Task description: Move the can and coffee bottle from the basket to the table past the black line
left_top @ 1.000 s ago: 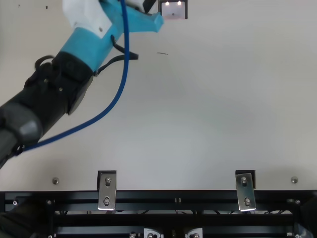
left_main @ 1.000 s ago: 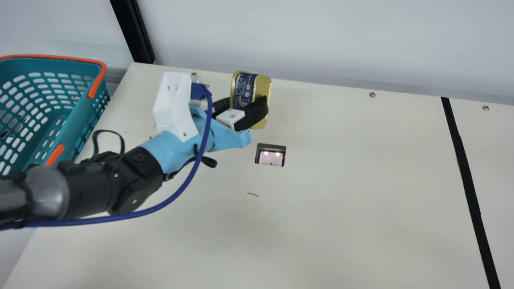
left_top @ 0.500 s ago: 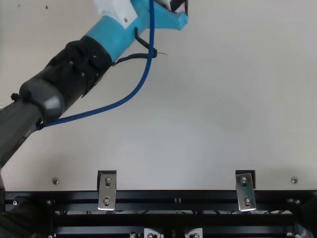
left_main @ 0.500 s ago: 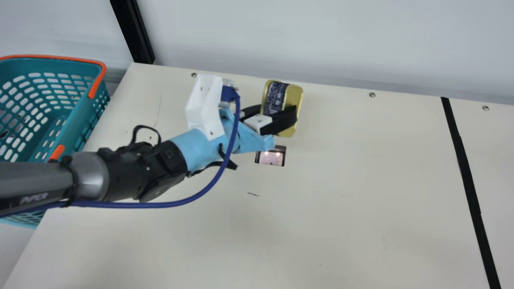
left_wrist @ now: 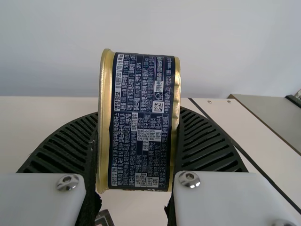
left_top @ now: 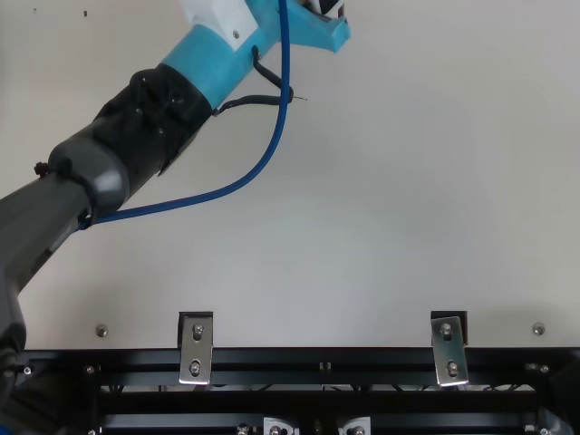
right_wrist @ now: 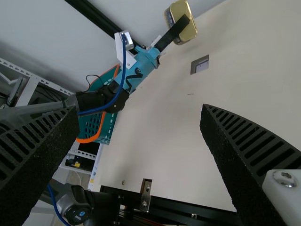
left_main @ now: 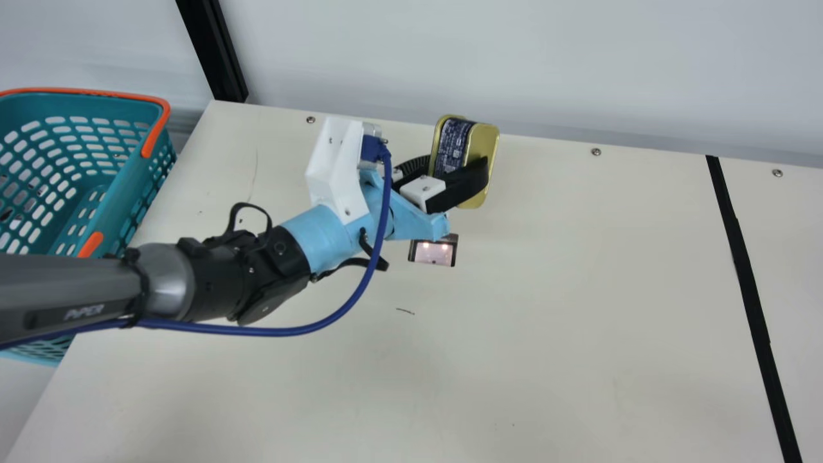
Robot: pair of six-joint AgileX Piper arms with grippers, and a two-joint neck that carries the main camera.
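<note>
Left pincer (left_wrist: 136,113) is squeezing the can (left_main: 481,146) by its 2 flat ends, fingers parting only as far as the can's thickness is needing. In main view the can is hanging at 1 o'clock, leaning a bit, apparently above the surface (left_main: 578,289). Black line (left_main: 746,257) is running down the 3 o'clock side, well apart, so can is lying on the wrong side of it. Basket (left_main: 138,177) is sitting at 9 to 10 o'clock; can't tell if it is holding the coffee bottle. Right pincer (right_wrist: 138,110) is gaping wide, gripping nothing.

Risks, my guess:
1. Slip: ribbed fingers are looking bendy, ends are looking smooth; a jerky swing toward 3 o'clock could be twisting the can loose.
2. Short drop: left arm is facing a long reach; opening early would be leaving the can before the line.
3. Rolling or tipping: flat ends are facing sideways, so it would be landing on its narrow wall.
4. Arm clash, if the right pincer is blocking the way.
5. Blue cable (left_main: 347,302) is looping loosely and could be snagging on the basket during a bottle trip.
</note>
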